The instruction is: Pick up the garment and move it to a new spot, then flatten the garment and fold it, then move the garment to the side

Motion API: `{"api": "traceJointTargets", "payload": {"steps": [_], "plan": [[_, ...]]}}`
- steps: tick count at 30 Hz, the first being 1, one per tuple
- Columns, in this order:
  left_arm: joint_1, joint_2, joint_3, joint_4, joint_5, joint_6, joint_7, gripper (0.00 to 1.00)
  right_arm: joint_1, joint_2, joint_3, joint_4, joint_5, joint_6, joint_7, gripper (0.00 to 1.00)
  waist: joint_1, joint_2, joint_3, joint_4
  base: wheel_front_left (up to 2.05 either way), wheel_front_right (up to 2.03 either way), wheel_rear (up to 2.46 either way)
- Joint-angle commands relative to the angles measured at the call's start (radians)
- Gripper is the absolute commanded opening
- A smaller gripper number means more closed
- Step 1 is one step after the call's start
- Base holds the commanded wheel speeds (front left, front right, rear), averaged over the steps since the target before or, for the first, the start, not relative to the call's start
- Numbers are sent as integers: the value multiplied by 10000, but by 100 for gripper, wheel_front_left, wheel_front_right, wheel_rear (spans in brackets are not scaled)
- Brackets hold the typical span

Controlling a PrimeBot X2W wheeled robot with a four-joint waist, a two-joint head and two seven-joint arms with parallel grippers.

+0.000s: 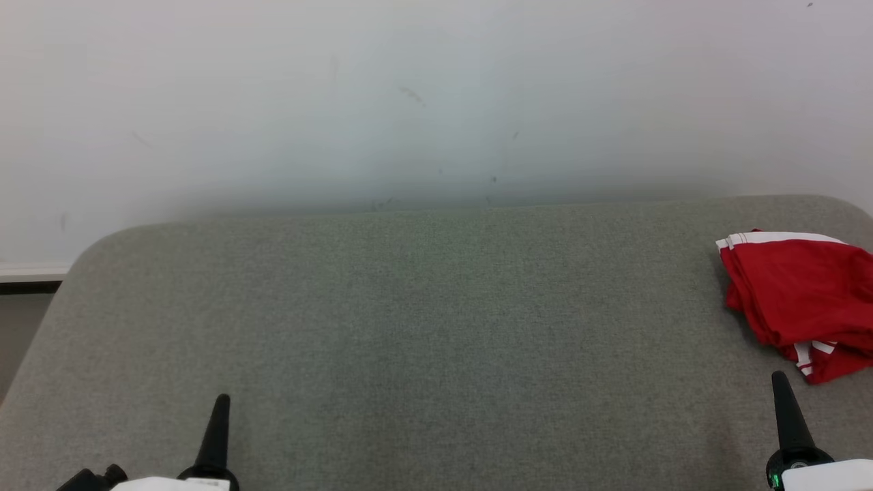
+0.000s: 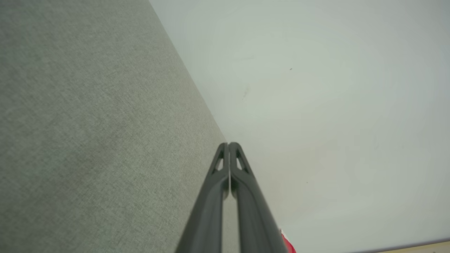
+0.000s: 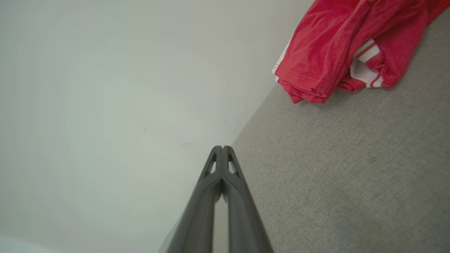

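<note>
Red fabric with white trim, the garment (image 1: 798, 300) lies in a loosely folded heap on the table's far right corner, and the edge of the head view cuts off its right part. A white striped band runs along the side of it nearest the table's back edge, and more red-and-white striped trim shows at the end nearest the table's front. In the right wrist view the garment (image 3: 337, 45) shows several layers stacked with their hems roughly in line and a striped band tucked among the folds. It rests on the table with nothing touching it.

The right gripper (image 1: 779, 379) stands over the table's near right part, near the garment but apart from it. It points toward the table's back edge. In its wrist view the two dark fingers (image 3: 198, 211) meet at the tips with nothing between them.

The left gripper (image 1: 222, 399) stands over the table's near left part, well apart from the garment. Its fingers (image 2: 209, 211) are likewise pressed together and empty, and a sliver of red shows beside them at the bottom of the left wrist view.

The table (image 1: 436, 320) is covered in grey-green woven cloth and has rounded far corners. Its back edge sits against a pale wall (image 1: 436, 102) with a few faint scuffs. A white skirting strip (image 1: 31, 273) runs along the wall's foot beyond the table's left end.
</note>
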Motion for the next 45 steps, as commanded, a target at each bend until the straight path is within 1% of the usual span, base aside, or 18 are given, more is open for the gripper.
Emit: {"api": "traceJointTargets", "payload": {"steps": [1,22,45], "plan": [[-216,75,61,-58,-387,-63,80,0,-237,-2,-84,-38,316,-9,92,0,0,-1,10,12,0,0,0],[-440,89,210,-18,-2171,-75,552,0,-358,119,-360,77,1943,-12,562,0,0,-1,110,129,0,0,0],[-629,96,349,28,-3854,-85,1008,0,-468,261,-629,190,3499,-16,1045,0,0,-1,225,264,0,0,0]]}}
